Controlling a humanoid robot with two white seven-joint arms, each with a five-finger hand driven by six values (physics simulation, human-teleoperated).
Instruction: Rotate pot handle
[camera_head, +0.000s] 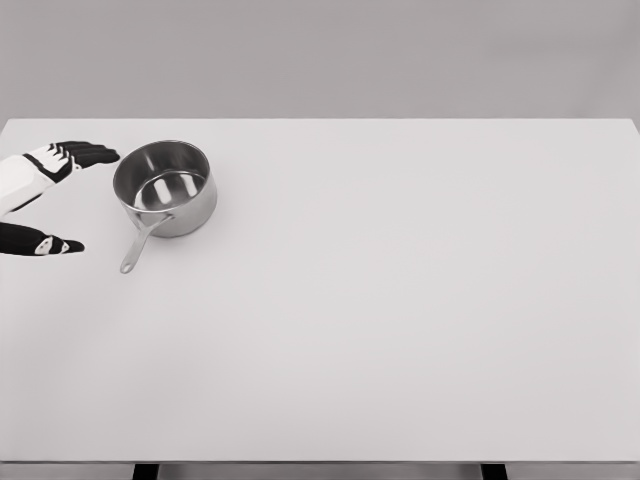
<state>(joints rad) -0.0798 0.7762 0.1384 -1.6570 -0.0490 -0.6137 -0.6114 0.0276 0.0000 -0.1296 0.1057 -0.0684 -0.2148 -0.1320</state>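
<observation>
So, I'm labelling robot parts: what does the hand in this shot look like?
The left hand has a white shell crossed by black bands, with black fingers. A lower black digit carries small white patches. No cables show.

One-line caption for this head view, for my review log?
Left hand, fingers spread, hovers left of an empty steel pot on a white table; pot handle points toward the camera.

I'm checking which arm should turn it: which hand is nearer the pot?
Left. The left hand sits just left of the pot, open and not touching it. The right hand is out of view.
</observation>
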